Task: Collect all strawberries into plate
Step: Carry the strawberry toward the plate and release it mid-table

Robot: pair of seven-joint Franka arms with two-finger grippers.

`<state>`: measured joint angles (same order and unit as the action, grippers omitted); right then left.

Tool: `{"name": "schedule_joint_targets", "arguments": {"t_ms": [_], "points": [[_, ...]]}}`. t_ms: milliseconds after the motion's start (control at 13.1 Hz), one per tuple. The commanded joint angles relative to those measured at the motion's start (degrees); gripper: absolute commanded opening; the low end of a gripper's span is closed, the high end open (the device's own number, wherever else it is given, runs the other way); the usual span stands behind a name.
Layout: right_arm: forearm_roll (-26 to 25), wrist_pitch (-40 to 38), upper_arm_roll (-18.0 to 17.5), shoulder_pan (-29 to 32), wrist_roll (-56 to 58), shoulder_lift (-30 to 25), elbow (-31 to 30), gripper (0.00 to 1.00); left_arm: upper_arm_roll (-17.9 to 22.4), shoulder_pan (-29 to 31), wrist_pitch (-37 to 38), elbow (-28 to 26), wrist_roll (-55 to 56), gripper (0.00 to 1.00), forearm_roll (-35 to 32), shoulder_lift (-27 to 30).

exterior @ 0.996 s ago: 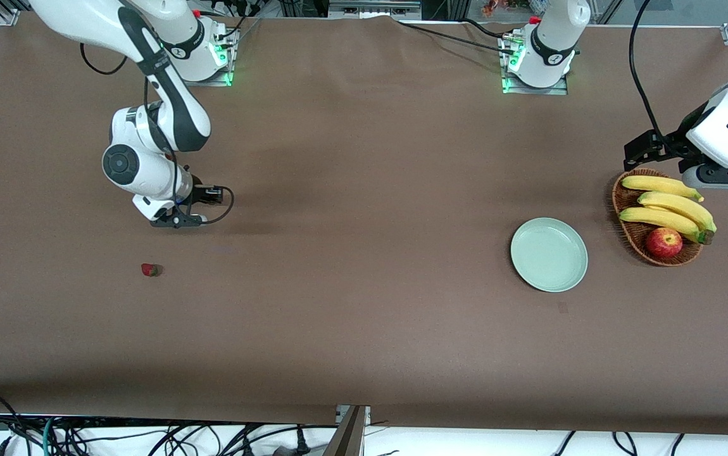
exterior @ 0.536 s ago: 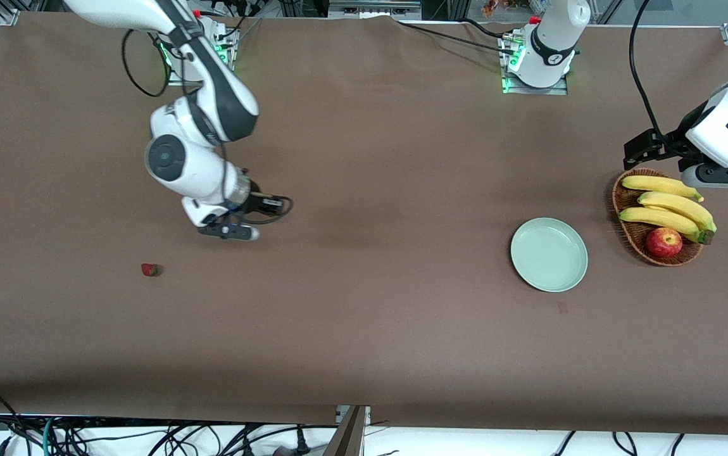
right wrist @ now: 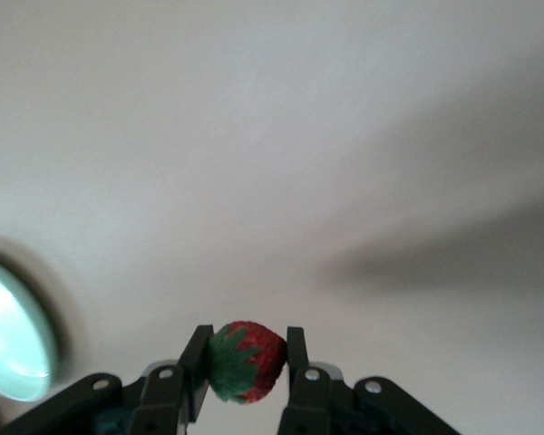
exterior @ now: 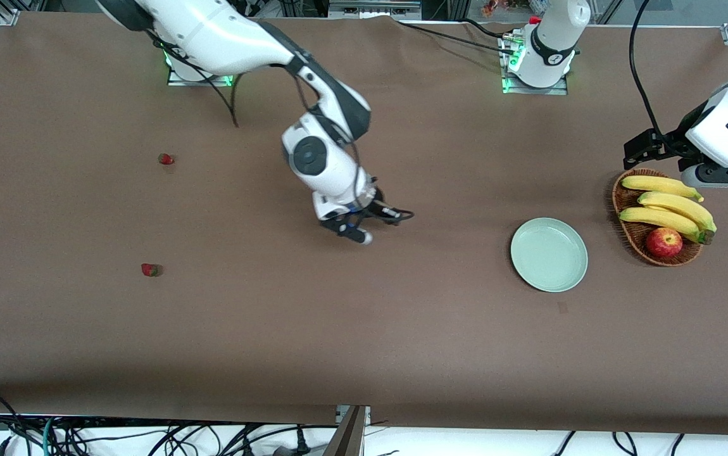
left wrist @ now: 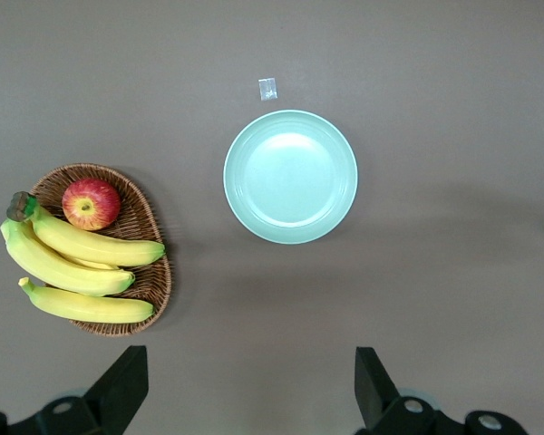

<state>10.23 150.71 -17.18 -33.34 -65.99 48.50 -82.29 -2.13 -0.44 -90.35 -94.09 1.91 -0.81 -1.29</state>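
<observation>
The right gripper (exterior: 356,233) has been carried a long way since a second ago, from the right arm's end of the table to over the bare middle, and it is now much closer to the plate (exterior: 549,254). A berry (right wrist: 246,361) is squeezed between its fingers (right wrist: 296,349), as the right wrist view shows, so one fruit is on its way. A second berry (exterior: 166,159) can now be seen on the cloth where the arm used to cover it. A third berry (exterior: 151,270) has not been moved; it lies nearer the front camera than the second one. Both are well apart from the plate, so two more trips are likely needed. The plate is still empty, as the left wrist view shows, and nothing is in the way between the gripper and it. Just beside the plate, toward the left arm's end, a basket (exterior: 628,229) is set with bananas (exterior: 669,206) and an apple (exterior: 663,242) in it, so the drop should be kept over the middle of the plate. The left gripper (left wrist: 245,394) is held wide open high above the plate and basket, and that arm waits. The table edges are far from the gripper, so there is lots of room.
</observation>
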Motion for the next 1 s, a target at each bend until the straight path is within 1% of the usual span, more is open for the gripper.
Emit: {"name": "schedule_joint_targets", "arguments": {"t_ms": [0, 77, 153, 230, 307, 383, 536, 613, 690, 766, 843, 920], "points": [[-0.1, 13.8, 0.4, -5.2, -10.7, 6.9, 4.0, 0.30, 0.0, 0.1, 1.0, 0.7, 0.2, 1.00, 1.2, 0.3], [-0.1, 17.3, 0.5, -6.7, -14.0, 7.4, 4.0, 0.39, 0.0, 0.1, 1.1, 0.7, 0.2, 1.00, 1.2, 0.3], [0.1, 17.9, 0.7, -7.1, -15.9, 7.1, 3.9, 0.69, 0.0, 0.0, 1.1, 0.7, -0.1, 1.00, 1.2, 0.2], [0.3, 17.5, 0.8, -6.8, -16.6, 6.6, 3.9, 0.85, 0.0, 0.0, 1.1, 0.7, -0.1, 1.00, 1.2, 0.2], [0.4, 16.7, 0.9, -6.4, -16.7, 5.9, 3.5, 0.97, 0.0, 0.0, 1.1, 0.6, -0.1, 1.00, 1.2, 0.2], [0.3, 13.6, 1.2, -5.3, -16.5, 4.3, 3.3, 0.99, 0.0, 0.1, 1.1, 0.6, -0.1, 1.00, 1.2, 0.2], [-0.5, 0.9, 3.5, -2.8, -15.0, -0.2, 3.4, 0.99, 0.0, 0.1, 1.1, 0.6, -0.1, 1.00, 1.2, 0.2], [-0.6, -6.3, 3.6, -1.0, -12.2, -2.7, 3.4, 0.99, 0.0, 0.1, 1.1, 0.6, -0.1, 1.00, 1.2, 0.1], [-0.5, -13.7, 3.6, 1.0, -6.8, -5.0, 3.3, 0.99, 0.0, 0.2, 1.1, 0.6, 0.0, 1.00, 1.3, 0.1], [-0.5, -20.9, 4.5, 3.0, -1.6, -7.3, 3.0, 0.99, 0.0, -0.2, 1.1, 0.5, -0.2, 1.00, 1.2, -0.7], [-0.5, -28.4, 7.0, 3.9, 4.7, -9.4, 2.7, 0.99, -0.4, -0.9, 1.2, 0.7, 0.0, 1.00, 1.1, -3.7], [-0.5, -34.8, 11.0, 3.9, 12.7, -11.7, 1.4, 0.99, -1.1, -1.6, 1.4, 0.6, 0.2, 1.00, 1.1, -5.6]]}}
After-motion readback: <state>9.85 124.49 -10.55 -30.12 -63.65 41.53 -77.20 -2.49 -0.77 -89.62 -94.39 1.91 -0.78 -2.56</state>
